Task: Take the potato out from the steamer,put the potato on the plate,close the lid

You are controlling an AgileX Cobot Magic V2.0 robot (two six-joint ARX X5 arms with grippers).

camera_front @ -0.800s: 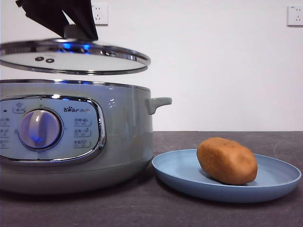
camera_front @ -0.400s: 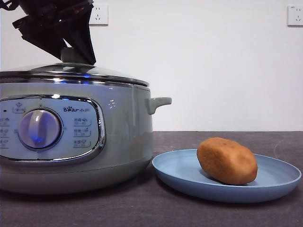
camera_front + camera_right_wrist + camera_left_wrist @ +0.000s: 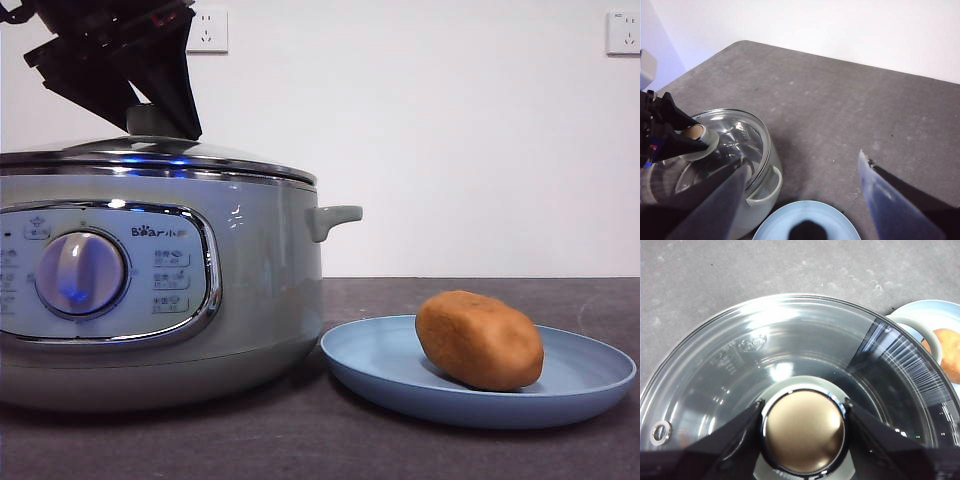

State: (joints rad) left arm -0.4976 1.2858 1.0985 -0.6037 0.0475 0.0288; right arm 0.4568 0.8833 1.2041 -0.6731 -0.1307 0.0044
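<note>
Since a second ago the round glass lid with its steel rim (image 3: 150, 160) has been coming down from a clear gap above the large pale grey-green electric steamer (image 3: 160, 285), and it is now sitting on the pot's chrome edge, level as far as the front view shows. Between the half-second picture and now almost nothing is shifting apart from a slight settling of the arm.

The closing step is in hand, and it is looking nearly finished: the oval orange-brown potato (image 3: 480, 340) is already lying on the shallow light blue plate (image 3: 590, 385), which is resting on the dark grey table (image 3: 840, 100) beside the pot, off to the side of the left tool. The next move, as I judge it, is calling for the jaws to let go of the knob and rise straight up without dragging the lid askew.

The left tool (image 3: 803, 432) is sitting directly over the lid's centre, its two black jaws closed only as far as the round pale knob (image 3: 803, 432) allows, one pressing each side of it, so the lid is directly beneath it. The right tool (image 3: 805, 195) is waiting high above the plate, jaws spread wide and touching nothing.
</note>
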